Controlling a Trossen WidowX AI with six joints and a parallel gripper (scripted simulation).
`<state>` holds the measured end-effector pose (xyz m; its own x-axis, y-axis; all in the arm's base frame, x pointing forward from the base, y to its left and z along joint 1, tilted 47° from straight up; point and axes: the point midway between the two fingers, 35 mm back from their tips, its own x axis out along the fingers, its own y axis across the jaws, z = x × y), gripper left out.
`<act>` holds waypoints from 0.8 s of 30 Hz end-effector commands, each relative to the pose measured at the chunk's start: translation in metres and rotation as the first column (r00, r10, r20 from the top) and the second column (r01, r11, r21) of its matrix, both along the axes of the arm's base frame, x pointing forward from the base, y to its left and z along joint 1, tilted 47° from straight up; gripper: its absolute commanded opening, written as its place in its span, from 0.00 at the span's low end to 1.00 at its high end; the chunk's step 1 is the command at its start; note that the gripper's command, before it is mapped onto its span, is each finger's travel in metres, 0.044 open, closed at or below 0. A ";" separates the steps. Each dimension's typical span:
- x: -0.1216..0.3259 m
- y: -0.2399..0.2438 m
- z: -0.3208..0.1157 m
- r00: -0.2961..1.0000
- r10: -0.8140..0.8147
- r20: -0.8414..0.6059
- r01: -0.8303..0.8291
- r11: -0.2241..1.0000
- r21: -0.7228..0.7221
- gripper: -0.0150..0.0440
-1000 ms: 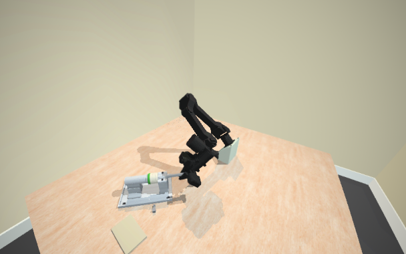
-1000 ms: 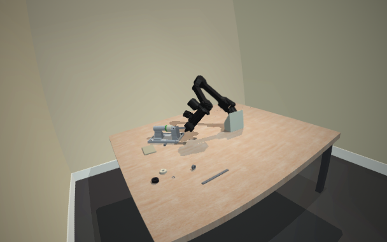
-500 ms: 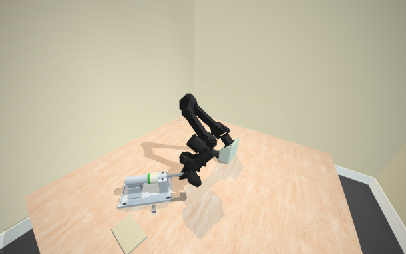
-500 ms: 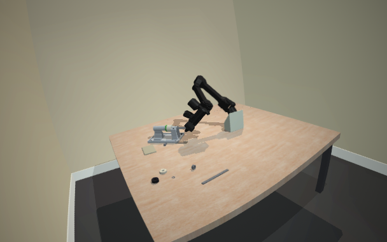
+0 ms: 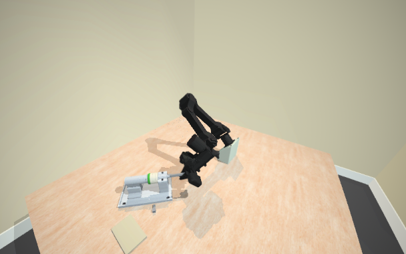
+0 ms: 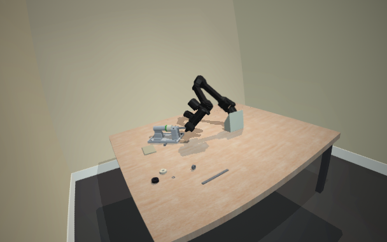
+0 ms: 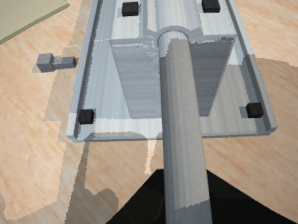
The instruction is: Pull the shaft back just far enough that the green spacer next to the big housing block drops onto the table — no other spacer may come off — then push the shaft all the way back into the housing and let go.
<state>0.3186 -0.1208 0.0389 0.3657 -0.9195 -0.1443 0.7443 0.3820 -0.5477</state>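
Note:
The grey shaft point(image 5: 175, 175) point(image 6: 182, 128) point(image 7: 182, 120) sticks out of the near support of the fixture. My gripper point(image 5: 183, 175) point(image 6: 188, 128) point(image 7: 180, 177) is shut on the shaft's outer part. The green spacer point(image 5: 149, 178) point(image 6: 166, 128) is up in line with the shaft, right beside the big housing block point(image 5: 135, 180) point(image 6: 158, 128). Cream spacers point(image 5: 153, 178) point(image 6: 169, 128) fill the space between the green one and the near support point(image 5: 163, 186) point(image 6: 175, 134) point(image 7: 135, 70). The shaft inside the spacers and housing is hidden; the wrist view shows no spacers.
The fixture stands on a flat base plate point(image 5: 147, 201) point(image 7: 115, 125). A small grey part point(image 5: 153, 208) point(image 6: 165, 144) point(image 7: 55, 62) and a beige square point(image 5: 129, 234) point(image 6: 149, 149) lie beside it. A grey bar point(image 6: 215, 176), black ring point(image 6: 154, 180) and cream ring point(image 6: 163, 171) lie farther off.

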 end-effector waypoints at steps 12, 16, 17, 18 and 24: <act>-0.001 0.001 -0.001 1.000 -0.002 0.005 0.002 1.000 0.000 0.25; -0.002 0.002 -0.001 1.000 -0.002 0.005 0.002 1.000 0.000 0.25; -0.002 0.002 -0.001 1.000 -0.002 0.005 0.002 1.000 0.000 0.25; -0.002 0.002 -0.001 1.000 -0.002 0.005 0.002 1.000 0.000 0.25; -0.002 0.002 -0.001 1.000 -0.002 0.005 0.002 1.000 0.000 0.25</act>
